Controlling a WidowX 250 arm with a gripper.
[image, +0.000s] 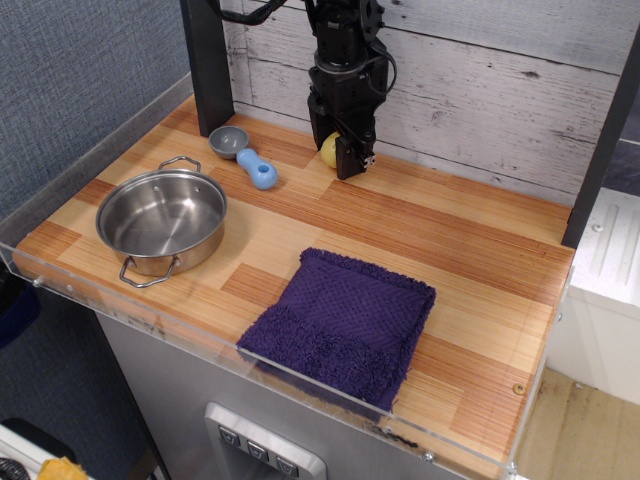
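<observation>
Four things sit on the wooden surface from where I stand: a yellow object, a blue scoop, a steel pot and a purple towel. The black claw hangs down at the back, close to the plank wall, with its fingertips at or just above the wood. The small rounded yellow object shows between its two fingers, low on the surface near the back edge. The fingers stand a little apart, one on each side of the yellow thing, but I cannot tell whether they are pressing on it or only straddling it.

Just to the left of that lies the blue scoop, its grey-blue bowl towards the dark post and its lighter handle pointing towards the claw, clear of it. Further to the front left stands the steel pot, upright, with a loop handle at each side and nothing inside that I can see. The purple towel lies folded flat near the front edge, well apart from the claw, one corner reaching to the clear plastic lip.
</observation>
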